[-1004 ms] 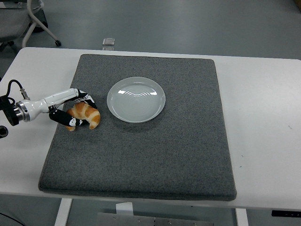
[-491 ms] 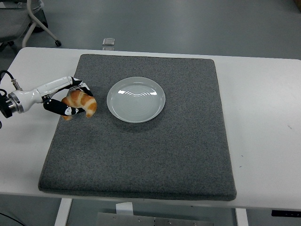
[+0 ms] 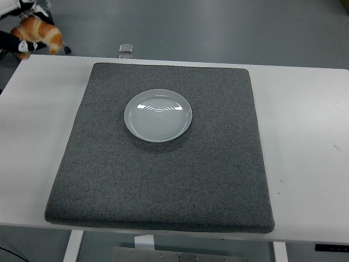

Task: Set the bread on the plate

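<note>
Top left, bread (image 3: pixel 39 33) in left hand (image 3: pixel 19 43).

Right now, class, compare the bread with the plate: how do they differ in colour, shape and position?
The bread is golden brown; the plate is pale grey-white. The bread is lumpy and curved; the plate is flat and round. The bread is held up by the left hand at the picture's top left corner, blurred, while the plate lies empty on the grey mat. Neither touches the other.

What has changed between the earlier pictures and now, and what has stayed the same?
The left hand, holding the bread, has swung up and away from the mat to the picture's top left corner, blurred. The plate remains empty at the same spot on the mat.
</note>
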Tool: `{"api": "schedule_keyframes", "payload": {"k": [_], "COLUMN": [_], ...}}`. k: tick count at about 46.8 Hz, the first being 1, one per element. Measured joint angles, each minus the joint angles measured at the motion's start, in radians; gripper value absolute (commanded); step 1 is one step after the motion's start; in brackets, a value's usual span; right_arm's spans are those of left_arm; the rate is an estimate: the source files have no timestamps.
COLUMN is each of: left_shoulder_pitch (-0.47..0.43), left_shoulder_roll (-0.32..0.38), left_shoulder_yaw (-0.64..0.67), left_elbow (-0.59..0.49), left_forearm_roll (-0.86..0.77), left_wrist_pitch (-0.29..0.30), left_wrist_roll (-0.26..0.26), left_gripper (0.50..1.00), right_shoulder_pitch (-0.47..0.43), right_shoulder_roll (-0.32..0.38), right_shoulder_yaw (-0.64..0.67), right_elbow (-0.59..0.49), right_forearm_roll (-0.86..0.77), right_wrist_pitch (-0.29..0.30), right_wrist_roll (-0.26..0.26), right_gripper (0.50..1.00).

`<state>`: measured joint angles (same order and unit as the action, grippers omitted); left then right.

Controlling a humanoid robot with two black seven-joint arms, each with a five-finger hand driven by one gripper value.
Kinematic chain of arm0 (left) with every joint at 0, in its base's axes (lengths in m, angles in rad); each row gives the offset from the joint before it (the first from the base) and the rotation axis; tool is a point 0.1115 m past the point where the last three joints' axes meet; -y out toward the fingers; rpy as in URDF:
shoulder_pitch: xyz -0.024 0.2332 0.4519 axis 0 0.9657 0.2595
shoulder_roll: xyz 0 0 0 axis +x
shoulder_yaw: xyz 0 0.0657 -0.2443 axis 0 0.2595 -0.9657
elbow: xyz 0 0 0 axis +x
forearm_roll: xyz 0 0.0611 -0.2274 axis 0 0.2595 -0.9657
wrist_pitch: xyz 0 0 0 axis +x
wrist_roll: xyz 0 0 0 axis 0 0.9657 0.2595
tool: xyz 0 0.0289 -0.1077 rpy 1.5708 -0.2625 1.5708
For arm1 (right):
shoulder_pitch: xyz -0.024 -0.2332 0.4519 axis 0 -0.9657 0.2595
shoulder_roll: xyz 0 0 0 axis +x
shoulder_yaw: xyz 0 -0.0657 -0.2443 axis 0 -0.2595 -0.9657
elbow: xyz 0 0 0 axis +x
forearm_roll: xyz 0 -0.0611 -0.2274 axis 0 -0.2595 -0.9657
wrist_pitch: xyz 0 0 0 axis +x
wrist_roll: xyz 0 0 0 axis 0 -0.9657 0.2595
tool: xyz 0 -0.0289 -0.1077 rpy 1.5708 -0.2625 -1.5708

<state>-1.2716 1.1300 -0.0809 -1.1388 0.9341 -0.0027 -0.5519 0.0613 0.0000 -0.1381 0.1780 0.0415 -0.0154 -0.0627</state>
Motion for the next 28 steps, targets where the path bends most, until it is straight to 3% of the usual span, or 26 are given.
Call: {"api": "schedule_keyframes", "payload": {"k": [9,15,21,28], "left_shoulder_pitch": [-0.112,-0.136,-0.100,0.006], "left_shoulder_roll": [-0.145,-0.245,-0.369,-0.461], "left_shoulder_yaw": [0.009,0.012,0.017,0.023], "left_elbow": [-0.005,-0.002,0.004,0.029], "left_forearm_roll": [0.004,0.008,0.014,0.023], "left_wrist_pitch": [-0.024,-0.023,0.002,0.076], "left_wrist_roll": [0.008,0.009,0.009,0.008], "left_gripper": [0.500,0.500,0.500,0.500], "right_shoulder_pitch": [0.000,0.000,0.000,0.000], "right_shoulder_roll": [0.000,0.000,0.000,0.000], "right_shoulder_yaw": [0.000,0.000,0.000,0.000], "right_elbow": [0.000,0.000,0.000,0.000], "right_forearm_roll": [0.000,0.000,0.000,0.000], "right_wrist_pitch": [0.000,0.000,0.000,0.000], "right_wrist_roll": [0.000,0.000,0.000,0.000], "right_gripper": [0.930,0.930,0.930,0.930]}}
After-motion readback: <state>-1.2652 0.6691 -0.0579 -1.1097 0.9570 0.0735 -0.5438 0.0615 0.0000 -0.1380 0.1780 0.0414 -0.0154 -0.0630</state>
